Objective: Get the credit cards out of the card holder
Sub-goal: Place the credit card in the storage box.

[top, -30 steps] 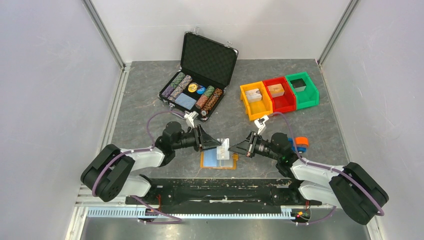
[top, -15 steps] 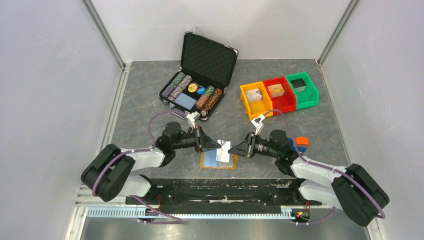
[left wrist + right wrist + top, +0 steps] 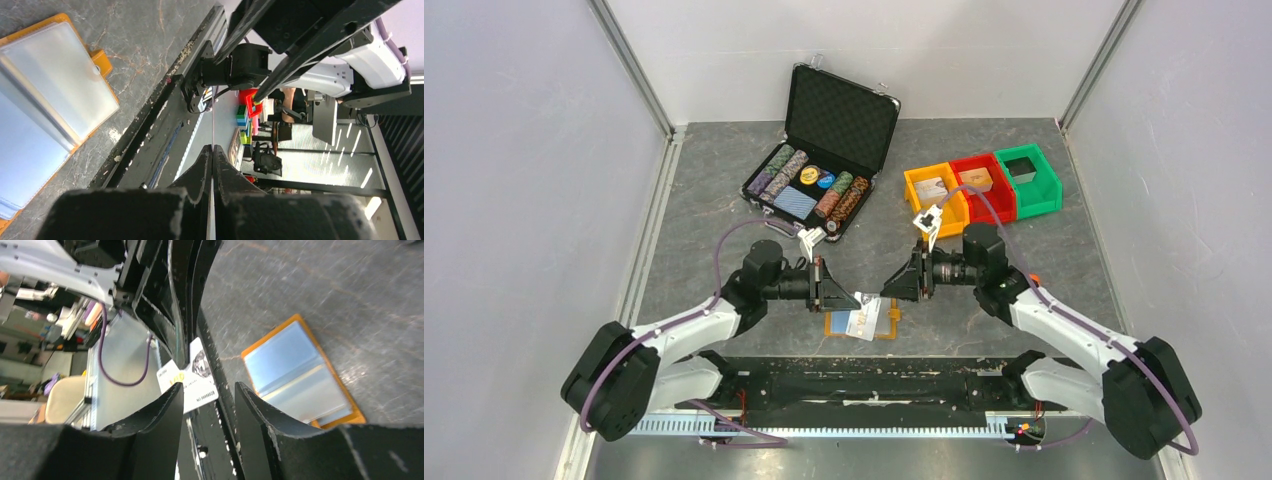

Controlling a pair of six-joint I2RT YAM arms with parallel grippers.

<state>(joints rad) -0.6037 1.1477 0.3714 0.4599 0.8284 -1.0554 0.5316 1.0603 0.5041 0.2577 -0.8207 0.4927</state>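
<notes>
The orange card holder (image 3: pixel 889 327) lies open and flat on the grey table near the front edge. It also shows in the left wrist view (image 3: pixel 102 57) and the right wrist view (image 3: pixel 300 372). A light blue card (image 3: pixel 22 145) sits in one of its clear sleeves. My left gripper (image 3: pixel 848 297) is shut on a pale printed card (image 3: pixel 862 319) and holds it well above the holder. That card shows edge-on in the left wrist view (image 3: pixel 212 120) and face-on in the right wrist view (image 3: pixel 189 381). My right gripper (image 3: pixel 887 289) is open and empty, a short way right of the card.
An open black chip case (image 3: pixel 824 160) with chips and a blue patterned deck stands at the back. Orange (image 3: pixel 935 198), red (image 3: pixel 980 186) and green (image 3: pixel 1028 178) bins stand at the back right. A black rail (image 3: pixel 864 378) runs along the front edge.
My right gripper has let go of the card and risen. The printed card is now in my left gripper and has moved slightly towards the front edge.
</notes>
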